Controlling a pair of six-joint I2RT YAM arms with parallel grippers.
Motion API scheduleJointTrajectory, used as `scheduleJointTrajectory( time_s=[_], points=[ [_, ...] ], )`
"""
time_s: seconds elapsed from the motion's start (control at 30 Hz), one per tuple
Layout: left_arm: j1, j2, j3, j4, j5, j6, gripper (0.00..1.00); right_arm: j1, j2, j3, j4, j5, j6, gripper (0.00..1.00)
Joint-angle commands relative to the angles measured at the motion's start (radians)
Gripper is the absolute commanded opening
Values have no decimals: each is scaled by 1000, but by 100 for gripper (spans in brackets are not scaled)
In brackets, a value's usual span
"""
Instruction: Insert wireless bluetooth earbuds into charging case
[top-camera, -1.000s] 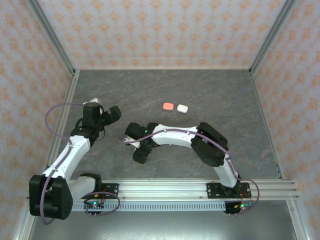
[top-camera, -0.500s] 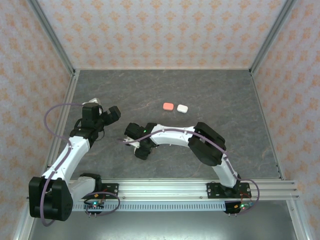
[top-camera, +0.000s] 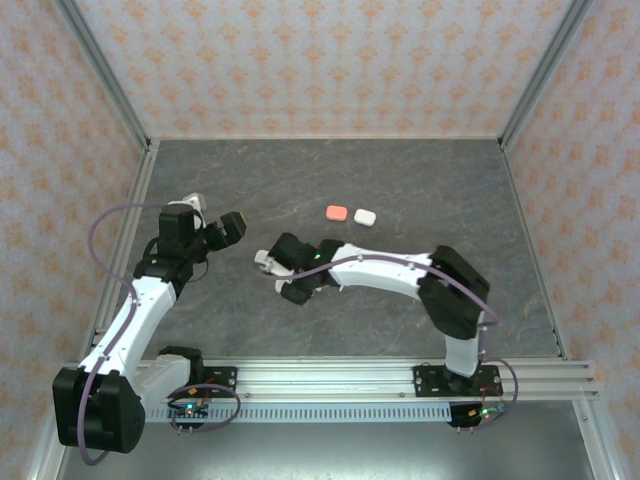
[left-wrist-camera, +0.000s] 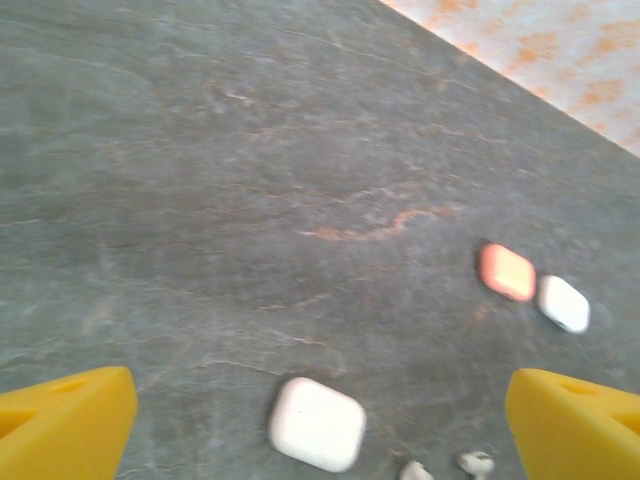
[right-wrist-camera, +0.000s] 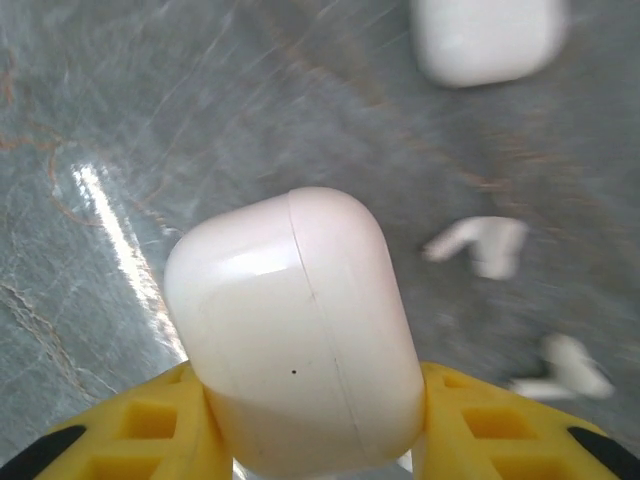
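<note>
Right wrist view: the right hand (right-wrist-camera: 312, 425) is clamping its yellow fingers (right-wrist-camera: 140, 430) on both flanks of a white charging case (right-wrist-camera: 300, 320); its lid seam is looking closed.
Left hand: the left hand (top-camera: 228, 228) is hovering over the counter's left part, jaws standing wide apart, holding nothing.
Earbuds: two white earbuds (right-wrist-camera: 480, 245) are lying loose on the counter (right-wrist-camera: 120, 120), between the clamped case and a second white case (right-wrist-camera: 487, 38); neither is sitting in any case.
Other cases: a coral case (top-camera: 337, 212) and a small white case (top-camera: 365, 216) are sitting side by side toward mid-counter, well apart from both hands.
Risk, grip: the clamped shell is smooth and rounded, so a harder squeeze or a quick swing is likely to make it twist or squirt out.
Risk, lid: with the lid apparently shut, prising it open may lever the case out of the fingers.
Risk, earbuds: being tiny and light, they are liable to scatter if an arm or the case sweeps low; their blur is hiding how they are lying.
Edges: the patterned walls (top-camera: 320, 60) are closing three sides; the work is happening well in from them.
Open room: bare counter is lying wide behind and to the right; the tight spot is between the two hands, which are near each other.
</note>
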Motion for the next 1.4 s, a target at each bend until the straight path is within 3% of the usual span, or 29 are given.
scheduleJointTrajectory(
  time_s=[0.0,0.2,0.43,0.93,1.37],
  points=[
    [6,12,40,75,197,14,92,-37,-155,-60,108,81,7,41],
    [0,55,79,269,492,-76,86,-89,-348,-140,222,123,-59,41],
    [-96,57,180,258,641,-67,87,-126,-481,-135,290,93,-170,41],
    [-236,83,235,233,659,-18,84,-129,-488,-74,289,70,-241,41],
    [-278,132,255,196,665,8,60,-130,-466,-52,294,63,-242,41]
  ],
)
